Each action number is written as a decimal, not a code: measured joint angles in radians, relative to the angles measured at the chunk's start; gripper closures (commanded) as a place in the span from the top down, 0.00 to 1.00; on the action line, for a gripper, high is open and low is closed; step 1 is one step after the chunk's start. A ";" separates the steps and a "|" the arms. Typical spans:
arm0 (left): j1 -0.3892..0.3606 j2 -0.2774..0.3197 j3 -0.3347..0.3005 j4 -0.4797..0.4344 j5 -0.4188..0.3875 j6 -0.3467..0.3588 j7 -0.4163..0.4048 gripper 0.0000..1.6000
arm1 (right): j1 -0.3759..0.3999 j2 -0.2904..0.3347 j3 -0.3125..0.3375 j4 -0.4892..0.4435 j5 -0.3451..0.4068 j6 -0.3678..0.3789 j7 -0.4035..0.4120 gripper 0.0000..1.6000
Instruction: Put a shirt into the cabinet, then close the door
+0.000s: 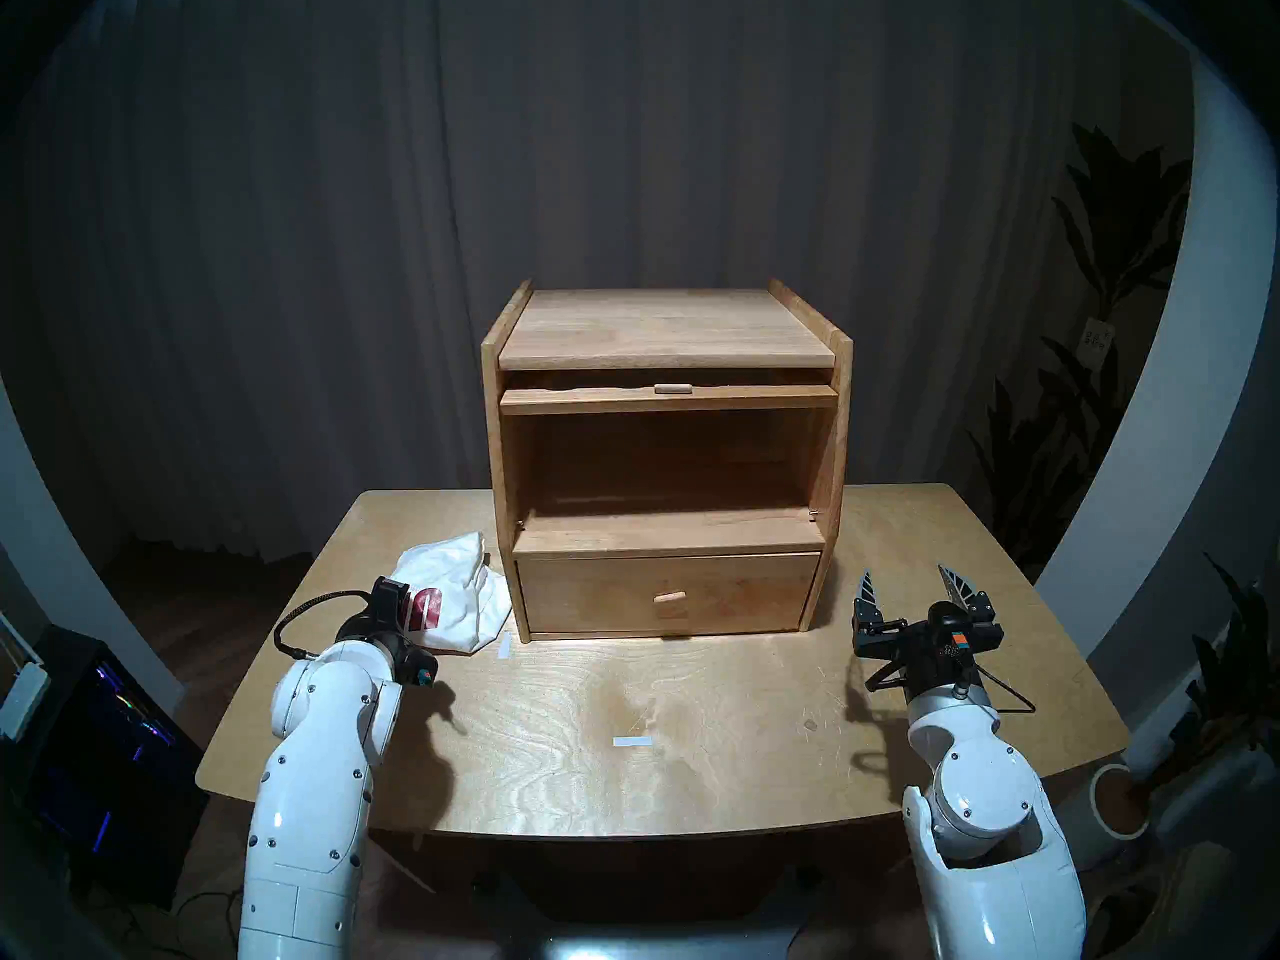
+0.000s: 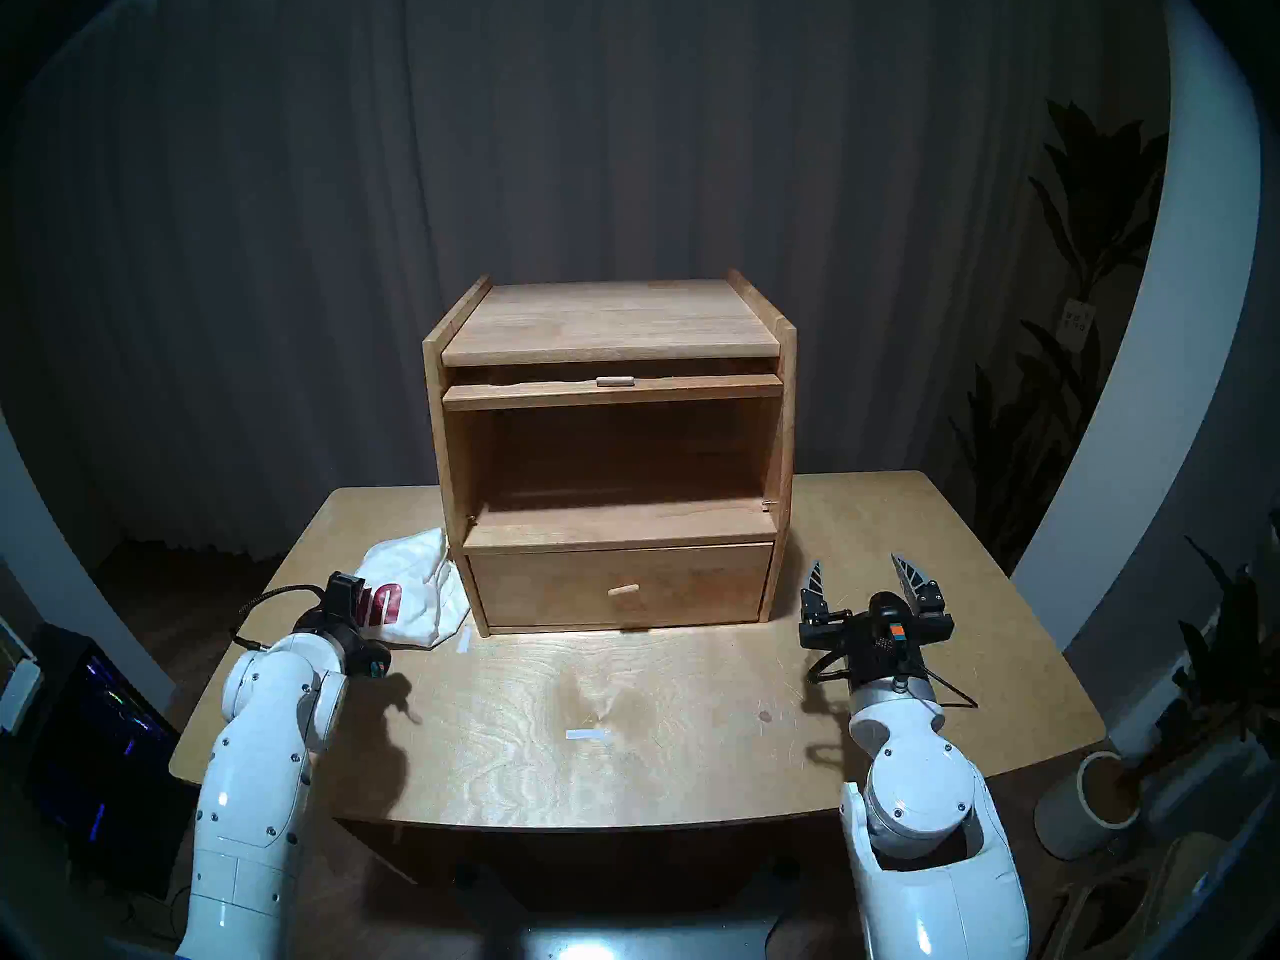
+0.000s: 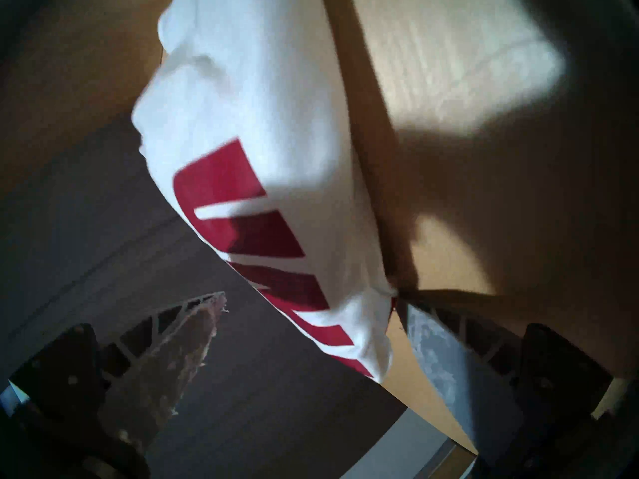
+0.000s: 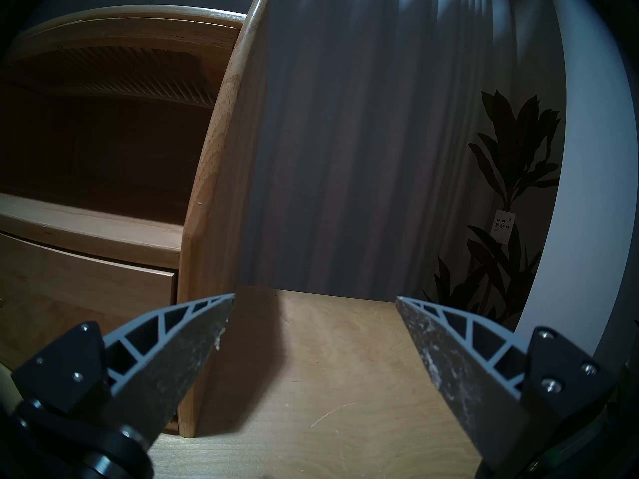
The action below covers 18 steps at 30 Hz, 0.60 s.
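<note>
Two white robot arms reach over one light plywood table (image 1: 692, 744), each ending in one dark two-fingered gripper. The left gripper (image 3: 311, 316) is spread wide and grasps nothing; just ahead of its fingertips, partly between them in the left wrist view, lies one crumpled white fabric shirt with large dark-red block letters (image 3: 249, 122), resting on the table. One of the left gripper's fingers (image 3: 449, 357) reaches the shirt's near corner, though the blur makes it impossible to tell whether it touches the cloth. In the head views the wrist hides these fingers, and the shirt (image 1: 460, 591) shows just beyond the wrist, with its far edge against the lower left corner of one light-brown wooden box-like cabinet (image 1: 665, 328). The cabinet stands ahead of both grippers, between them, with two raised side rails, one large upper compartment standing empty, and one bottom drawer (image 1: 665, 591) pushed in, bearing one small wooden peg knob. The cabinet's one door, a light wooden flap panel (image 1: 665, 399), is lifted flat under the top board, its single peg knob facing outward; the right wrist view shows its ribbed window (image 4: 114, 77) from below. The right gripper (image 1: 914, 584) hangs above the table with its two fingers apart and bare, the cabinet's right side panel just ahead and to its left. Two small white strips (image 1: 632, 742) lie on the table, one behind and to the right of the left gripper, the other beside the shirt.
</note>
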<state>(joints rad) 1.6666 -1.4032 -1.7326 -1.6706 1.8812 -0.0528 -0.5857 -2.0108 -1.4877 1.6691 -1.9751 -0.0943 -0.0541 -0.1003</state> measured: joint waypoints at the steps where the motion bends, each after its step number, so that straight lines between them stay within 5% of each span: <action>1: -0.011 0.001 0.002 0.012 0.006 0.007 -0.007 1.00 | 0.000 0.000 0.000 -0.001 0.000 0.000 0.000 1.00; 7: -0.026 0.002 0.010 -0.003 0.018 0.000 -0.074 1.00 | -0.001 0.000 0.000 -0.003 0.000 0.000 0.000 1.00; 18: 0.098 0.008 -0.016 -0.168 -0.002 -0.153 -0.157 1.00 | -0.001 0.000 0.000 -0.003 0.000 0.000 0.000 1.00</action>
<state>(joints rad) 1.7651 -1.3949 -1.7489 -1.8387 1.8796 -0.2055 -0.7425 -2.0116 -1.4876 1.6691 -1.9777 -0.0943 -0.0540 -0.1003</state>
